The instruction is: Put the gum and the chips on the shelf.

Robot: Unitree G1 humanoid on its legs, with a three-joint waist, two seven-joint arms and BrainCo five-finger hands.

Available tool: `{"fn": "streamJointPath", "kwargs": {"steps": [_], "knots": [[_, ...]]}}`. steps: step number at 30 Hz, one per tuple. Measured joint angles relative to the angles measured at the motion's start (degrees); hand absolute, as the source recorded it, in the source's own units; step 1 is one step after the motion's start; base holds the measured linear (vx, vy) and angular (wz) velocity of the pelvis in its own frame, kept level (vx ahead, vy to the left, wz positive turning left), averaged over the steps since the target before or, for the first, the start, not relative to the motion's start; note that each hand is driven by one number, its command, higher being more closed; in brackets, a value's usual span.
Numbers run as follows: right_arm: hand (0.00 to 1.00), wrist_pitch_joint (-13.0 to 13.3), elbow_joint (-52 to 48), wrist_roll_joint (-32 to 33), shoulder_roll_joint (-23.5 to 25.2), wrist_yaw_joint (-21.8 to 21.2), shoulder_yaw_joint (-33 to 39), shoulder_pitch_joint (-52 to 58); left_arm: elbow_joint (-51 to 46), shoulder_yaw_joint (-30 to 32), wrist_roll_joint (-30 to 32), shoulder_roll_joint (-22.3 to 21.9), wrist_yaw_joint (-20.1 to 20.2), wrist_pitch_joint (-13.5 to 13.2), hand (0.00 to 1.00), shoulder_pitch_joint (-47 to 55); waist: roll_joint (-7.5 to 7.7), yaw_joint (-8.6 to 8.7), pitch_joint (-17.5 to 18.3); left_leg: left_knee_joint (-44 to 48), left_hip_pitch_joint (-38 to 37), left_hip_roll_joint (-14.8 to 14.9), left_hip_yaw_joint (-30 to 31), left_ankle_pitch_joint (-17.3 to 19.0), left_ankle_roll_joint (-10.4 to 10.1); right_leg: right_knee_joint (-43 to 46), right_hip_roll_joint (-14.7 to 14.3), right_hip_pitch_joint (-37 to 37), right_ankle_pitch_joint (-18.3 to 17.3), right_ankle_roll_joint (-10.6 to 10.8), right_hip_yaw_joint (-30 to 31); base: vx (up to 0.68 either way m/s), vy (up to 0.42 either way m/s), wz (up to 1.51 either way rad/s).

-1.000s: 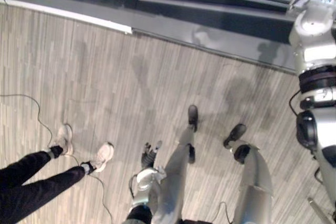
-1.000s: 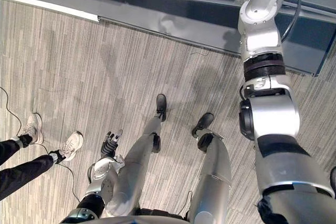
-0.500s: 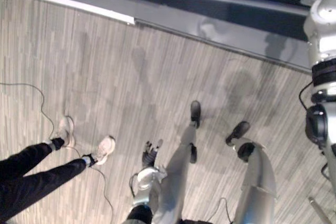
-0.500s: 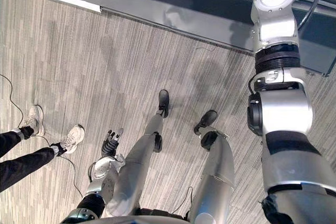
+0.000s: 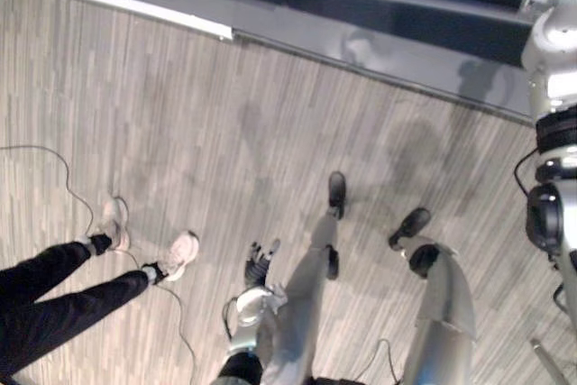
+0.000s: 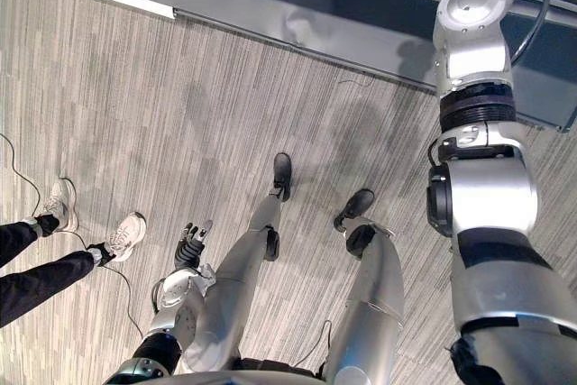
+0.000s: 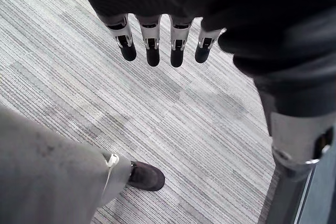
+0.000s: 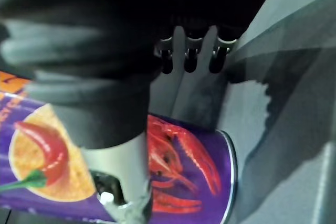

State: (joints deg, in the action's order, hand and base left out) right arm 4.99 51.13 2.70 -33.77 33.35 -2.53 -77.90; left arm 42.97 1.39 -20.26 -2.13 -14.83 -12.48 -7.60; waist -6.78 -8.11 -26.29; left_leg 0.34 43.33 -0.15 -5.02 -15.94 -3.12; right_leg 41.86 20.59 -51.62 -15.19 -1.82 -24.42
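Grey wood-grain floor [image 5: 180, 114], with the dark shelf [image 5: 379, 6] along its far edge and a person [image 5: 63, 304] in dark trousers and pale shoes standing at the robot's left. The right arm [image 6: 478, 160] reached up to the shelf. In its wrist view the right hand [image 8: 105, 51] lay against a purple chips can [image 8: 184, 161] printed with a crayfish and a chilli. The can was in front of a grey shelf board, its rim end nearest the board. Whether this hand gripped the can or had let go of it could not be told, nor whether the can rested on the board. The left hand [image 5: 258, 266] hung low over the floor, its fingers [image 7: 152, 43] straight and relaxed, carrying nothing. Judged risks: if the can was let go before its weight sat on the board, it would likely drop to the floor. If it was set close to the board's front edge, or on its side, the round body could roll off. A hand drawn back while touching the can could drag it out over that edge. The gum part of the task appeared unstarted.
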Motion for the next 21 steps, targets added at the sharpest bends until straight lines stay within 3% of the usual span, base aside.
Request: {"fn": "streamJointPath", "kwargs": {"steps": [11, 15, 17, 21], "knots": [[0.0, 1.49, 0.42, 0.0, 6.03, -0.57, 0.29, 14.34, 2.48, 0.46, 0.33, 0.16, 0.12, 0.4, 0.0, 0.11, 0.17, 0.18, 0.21, 8.08, -5.43, 3.85, -0.91, 5.91, 0.03, -6.18, -4.9, 10.99, 1.64, 1.12, -0.13, -0.02, -0.041, -0.19], [0.0, 1.24, -4.39, 0.03, 11.15, -1.8, 4.24, 23.43, 4.95, 1.42, 0.86, 0.65, 0.52, 0.75, 0.0, 0.15, 0.75, 0.85, 0.75, 9.93, -8.68, 4.7, -1.28, 7.93, 0.02, -7.92, -6.02, 15.52, 2.15, 1.32, 0.0, 0.03, -0.031, -0.14], [0.0, 1.08, -11.0, -0.01, 16.92, -2.86, 4.27, 32.08, 6.58, 3.61, 1.38, 1.31, 0.71, 1.3, 0.0, 0.47, 2.32, 1.35, 1.53, 11.58, -11.47, 5.75, -2.49, 9.9, -0.05, -9.18, -7.21, 18.81, 2.19, 1.4, 0.88, 0.06, -0.048, -0.32], [0.0, 1.39, -26.0, -0.25, 23.89, -5.11, 2.12, 47.24, 8.84, 5.85, 4.54, 2.44, 1.38, 2.76, 0.0, 1.1, 4.63, 3.13, 2.73, 12.6, -16.73, 7.17, -3.85, 12.21, -0.43, -11.69, -9.01, 24.62, 2.25, 1.56, 1.88, 0.06, -0.036, -0.29]]}}
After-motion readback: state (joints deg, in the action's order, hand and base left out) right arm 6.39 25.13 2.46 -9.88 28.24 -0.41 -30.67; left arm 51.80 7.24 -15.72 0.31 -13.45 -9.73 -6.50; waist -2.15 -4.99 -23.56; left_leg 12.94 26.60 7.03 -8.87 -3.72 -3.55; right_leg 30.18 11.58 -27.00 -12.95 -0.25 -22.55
